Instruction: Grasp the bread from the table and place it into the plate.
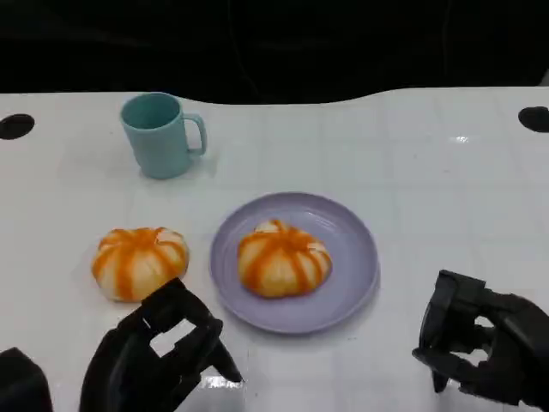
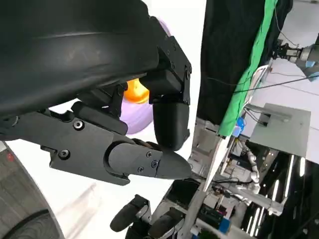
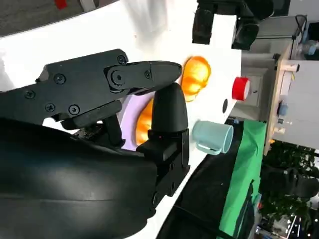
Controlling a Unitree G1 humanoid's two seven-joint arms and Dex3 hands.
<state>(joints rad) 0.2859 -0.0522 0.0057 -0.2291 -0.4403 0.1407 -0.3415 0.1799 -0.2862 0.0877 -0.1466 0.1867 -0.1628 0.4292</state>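
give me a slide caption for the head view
One bread on the purple plate, another bread left on the table near the empty left hand.

Two round orange-striped bread buns (image 1: 139, 262) (image 1: 283, 257), one round lilac plastic plate (image 1: 347, 287), one pale teal ceramic mug (image 1: 159, 134).

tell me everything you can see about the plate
The plate is round, pale lilac and matte, plastic by the look of it, with a shallow raised rim. It lies flat on the white table, near the middle, in front of the mug. One orange-striped bun sits inside it, left of centre. A second bun lies on the table to its left, apart from it. Neither hand touches it.
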